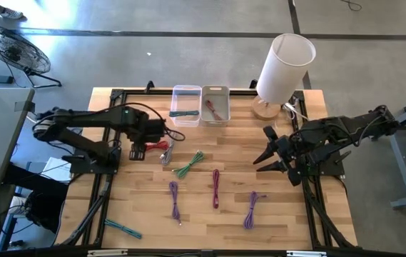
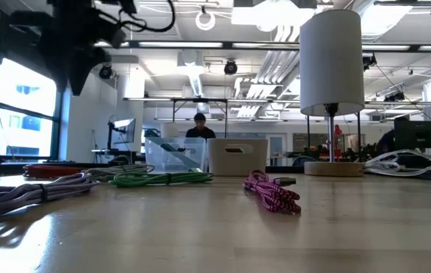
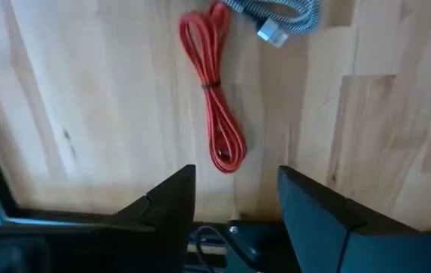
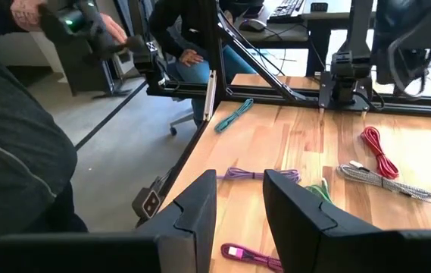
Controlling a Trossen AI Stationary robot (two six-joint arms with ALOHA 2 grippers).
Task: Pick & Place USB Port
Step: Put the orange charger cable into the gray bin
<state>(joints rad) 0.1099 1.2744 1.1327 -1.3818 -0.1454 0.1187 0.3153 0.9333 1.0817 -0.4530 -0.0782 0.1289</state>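
Dark left-gripper fingers point(image 3: 234, 208) frame the red cable point(image 3: 217, 91), lying loose on the wooden table point(image 3: 86, 91) just beside a grey braided cable point(image 3: 279, 15). Jaws are spread, holding nothing. I'd drop straight down on the red bundle's middle, avoiding the grey one. Right gripper point(image 1: 272, 153) waits, open, at its own side.
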